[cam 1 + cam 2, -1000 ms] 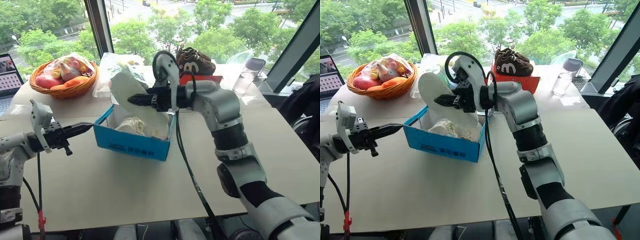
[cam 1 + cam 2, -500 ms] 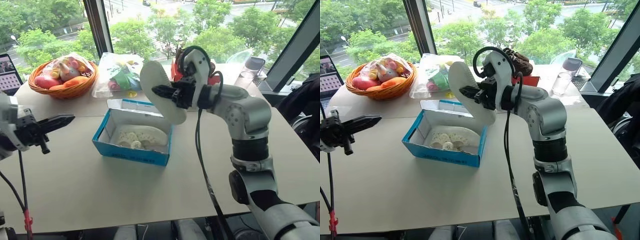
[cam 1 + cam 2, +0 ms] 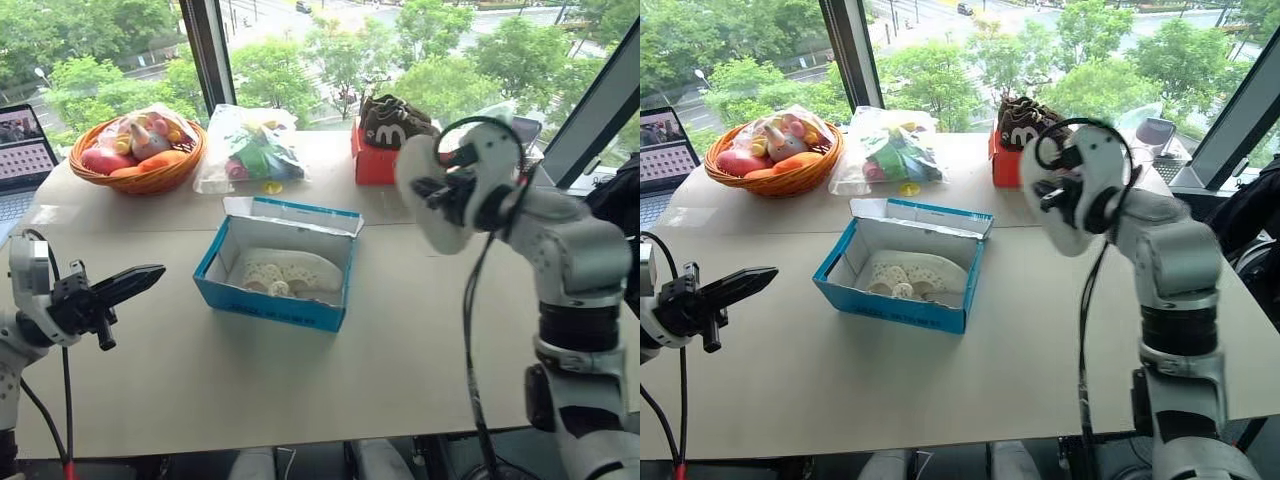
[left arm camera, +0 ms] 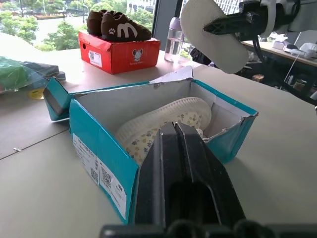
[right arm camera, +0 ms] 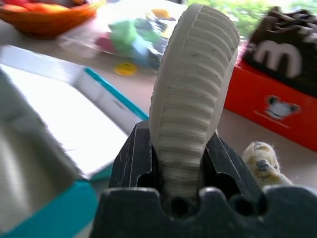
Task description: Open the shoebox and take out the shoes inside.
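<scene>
Left claw [image 3: 150,274] closed; right claw [image 5: 185,163] clamped, raised.

White "M" on the dark brown shoes [image 4: 119,26], QR codes on the shoebox [image 4: 101,173] label

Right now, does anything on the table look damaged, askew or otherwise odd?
Yes. The shoebox has a torn, ragged rim at its far corner, and its lid flap hangs open behind it. One white shoe lies inside; the right gripper is shut on the other shoe, sole outward, in the air right of the box.
</scene>
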You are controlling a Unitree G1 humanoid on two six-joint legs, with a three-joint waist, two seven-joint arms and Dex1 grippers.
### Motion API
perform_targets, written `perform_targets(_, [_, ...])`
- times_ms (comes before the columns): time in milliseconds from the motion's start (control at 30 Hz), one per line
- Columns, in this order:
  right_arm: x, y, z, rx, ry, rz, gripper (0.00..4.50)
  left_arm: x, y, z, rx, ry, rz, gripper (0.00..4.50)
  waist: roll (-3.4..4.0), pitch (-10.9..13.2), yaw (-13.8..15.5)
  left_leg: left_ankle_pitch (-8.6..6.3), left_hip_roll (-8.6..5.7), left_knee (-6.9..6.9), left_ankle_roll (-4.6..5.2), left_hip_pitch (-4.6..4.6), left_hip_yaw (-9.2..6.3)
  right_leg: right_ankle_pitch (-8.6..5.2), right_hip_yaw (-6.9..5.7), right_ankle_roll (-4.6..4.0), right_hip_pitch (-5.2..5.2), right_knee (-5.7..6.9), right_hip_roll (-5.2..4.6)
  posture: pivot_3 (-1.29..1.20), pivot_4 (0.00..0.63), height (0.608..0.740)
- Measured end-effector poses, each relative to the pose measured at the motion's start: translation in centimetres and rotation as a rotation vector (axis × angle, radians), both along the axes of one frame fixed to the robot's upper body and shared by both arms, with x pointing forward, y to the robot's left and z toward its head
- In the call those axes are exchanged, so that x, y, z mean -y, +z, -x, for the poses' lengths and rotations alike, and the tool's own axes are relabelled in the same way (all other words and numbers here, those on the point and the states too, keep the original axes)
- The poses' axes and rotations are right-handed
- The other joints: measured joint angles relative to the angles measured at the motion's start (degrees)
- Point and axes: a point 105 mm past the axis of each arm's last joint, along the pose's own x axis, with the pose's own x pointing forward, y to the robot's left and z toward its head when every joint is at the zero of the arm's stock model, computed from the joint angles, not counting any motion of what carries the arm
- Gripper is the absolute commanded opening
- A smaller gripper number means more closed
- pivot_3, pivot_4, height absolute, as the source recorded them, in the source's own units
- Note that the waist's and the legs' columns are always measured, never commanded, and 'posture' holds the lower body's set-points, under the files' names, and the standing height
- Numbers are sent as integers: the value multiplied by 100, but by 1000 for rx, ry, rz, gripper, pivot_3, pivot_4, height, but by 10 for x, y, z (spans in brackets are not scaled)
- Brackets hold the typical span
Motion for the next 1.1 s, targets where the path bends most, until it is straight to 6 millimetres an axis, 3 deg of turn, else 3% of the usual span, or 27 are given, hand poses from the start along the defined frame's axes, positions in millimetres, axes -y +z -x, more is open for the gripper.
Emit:
perform_targets(100, [41,-5,5,-8,-178,236,698,2,3,-1,14,-6,9,0,1,0,-1,0,0,-2,0,-1,1,-1,1,0,0,-7,0,0,150,740])
perform_targets(167, [56,-13,8,-25,-253,367,698,3,5,-2,21,-4,11,0,1,0,-26,0,1,-2,0,1,8,1,6,1,1,-14,0,0,150,740])
perform_targets(233, [55,-30,7,-63,-254,432,698,5,11,-4,44,-16,19,0,-1,0,-87,0,3,0,0,4,9,6,7,3,6,-16,1,0,150,740])
perform_targets(367, [42,-94,6,-183,-234,537,698,9,15,-6,60,-30,26,0,-1,-1,-151,0,1,2,0,8,13,10,14,9,13,-20,0,0,150,740])
perform_targets(500, [26,-138,4,-203,-222,651,698,14,17,-9,63,-46,24,0,-1,-1,-135,0,-2,5,0,-2,11,14,14,16,10,-26,0,0,150,740])
perform_targets(633, [19,-148,4,-167,-225,720,698,16,16,-10,59,-51,23,0,-5,-3,-136,0,-2,8,0,-3,11,17,14,21,15,-33,0,0,150,740])
perform_targets(667, [17,-150,5,-170,-221,719,1569,16,16,-11,60,-51,23,0,-8,-5,-137,0,-1,8,0,-1,10,18,14,21,17,-33,0,0,150,740])
perform_targets(767, [0,-162,11,-203,-169,649,2527,16,18,-11,67,-53,22,0,-15,-9,-139,0,4,8,0,8,2,18,10,19,24,-30,9,0,150,740])
perform_targets(967, [-18,-162,18,-295,-119,356,4483,18,20,-12,74,-61,21,0,-50,-31,-164,-1,13,4,0,69,2,16,10,13,81,-35,17,0,150,740])
perform_targets(1100, [-30,-165,25,-365,-67,160,4483,19,21,-11,74,-78,18,0,-52,-32,-166,-2,15,0,0,90,2,-5,10,-24,98,-37,17,0,150,740])
